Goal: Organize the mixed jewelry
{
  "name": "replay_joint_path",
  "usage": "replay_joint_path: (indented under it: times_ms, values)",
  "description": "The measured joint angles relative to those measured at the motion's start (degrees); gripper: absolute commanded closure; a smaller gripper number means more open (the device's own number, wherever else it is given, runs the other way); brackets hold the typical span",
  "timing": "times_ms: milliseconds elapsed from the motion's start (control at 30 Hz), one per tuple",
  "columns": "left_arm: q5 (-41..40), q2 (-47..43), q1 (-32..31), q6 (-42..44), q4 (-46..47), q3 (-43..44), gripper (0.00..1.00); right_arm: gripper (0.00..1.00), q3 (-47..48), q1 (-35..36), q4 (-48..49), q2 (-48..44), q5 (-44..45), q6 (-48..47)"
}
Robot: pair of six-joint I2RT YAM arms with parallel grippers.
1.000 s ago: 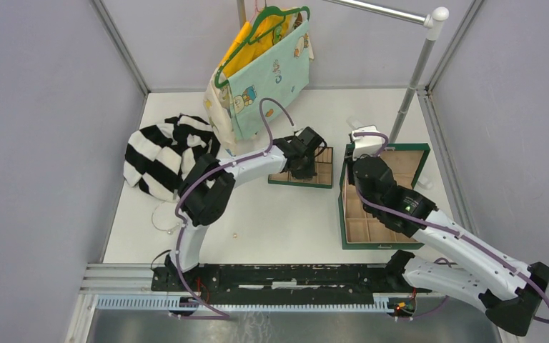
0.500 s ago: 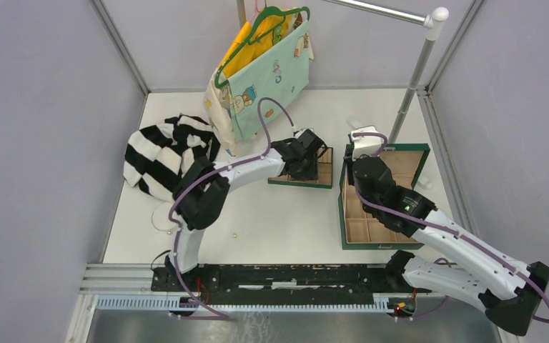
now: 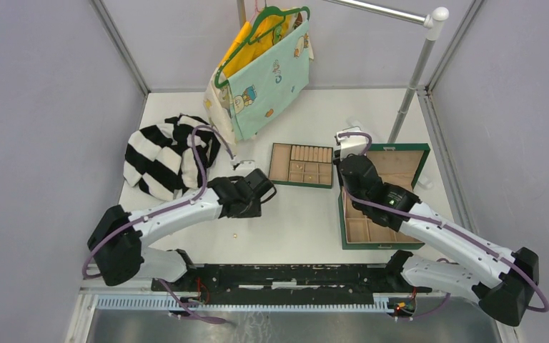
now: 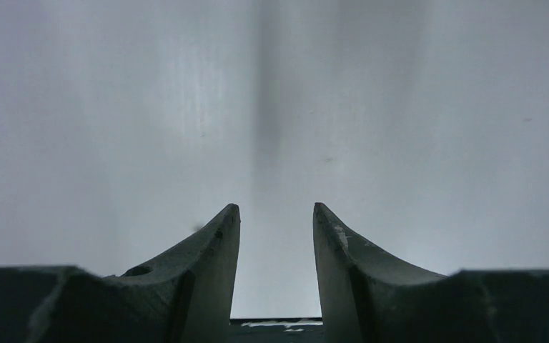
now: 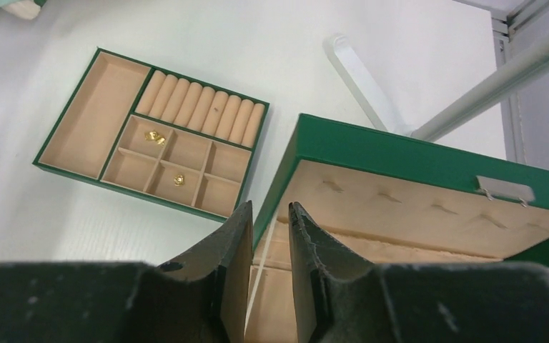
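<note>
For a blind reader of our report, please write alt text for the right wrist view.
Two dark fingers of the right gripper, a narrow gap apart, hang over the left edge of an open green box with tan lining. Left of it, on the white table, lies a tan divided tray with gold pieces in two compartments.

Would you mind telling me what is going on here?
Two arms are sorting jewelry. Three gold pieces lie in the tan tray; a loose gold piece sits on the table. The left gripper hovers open and empty over it. The right gripper is at the green box lid's edge; whether it grips is unclear.
</note>
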Motion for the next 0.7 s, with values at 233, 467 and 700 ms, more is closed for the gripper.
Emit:
replay_joint_path:
  times_ms: [233, 467, 700]
  values:
    - [-5.3, -7.7, 0.0, -9.3, -13.3, -5.9, 0.52, 0.69, 0.0, 0.0, 2.3, 2.8, -2.4, 0.0]
    - [-2.3, -7.5, 0.0, -11.2, -11.8, -15.2, 0.56, 0.69, 0.0, 0.0, 3.3, 3.6, -4.0, 0.0]
    - [-1.0, -7.4, 0.0, -11.3, -7.9, -16.3, 0.58, 0.69, 0.0, 0.0, 3.4, 3.8, -5.2, 0.0]
